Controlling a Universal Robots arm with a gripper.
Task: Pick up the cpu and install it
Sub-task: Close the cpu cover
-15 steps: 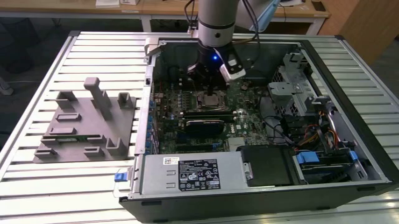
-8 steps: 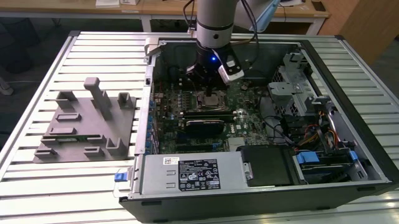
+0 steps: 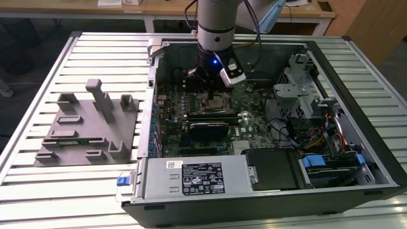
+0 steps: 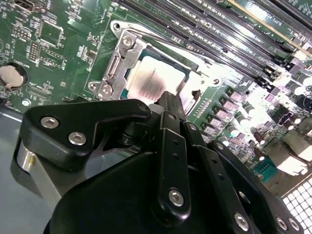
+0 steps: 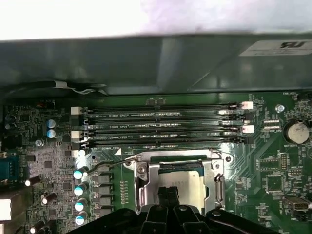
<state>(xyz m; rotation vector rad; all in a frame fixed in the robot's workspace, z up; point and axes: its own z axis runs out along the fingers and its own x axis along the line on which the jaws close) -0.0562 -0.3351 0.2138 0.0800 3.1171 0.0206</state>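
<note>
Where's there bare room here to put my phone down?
The slatted table is bare around the grey tray, on the exterior view's left. The computer case is crowded, the gripper over the cpu.

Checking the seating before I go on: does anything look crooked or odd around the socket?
Nothing stands out. The cpu looks flat and square inside the socket frame, its edges parallel to the frame's. The pincer sits just over the cpu's far edge.
</note>
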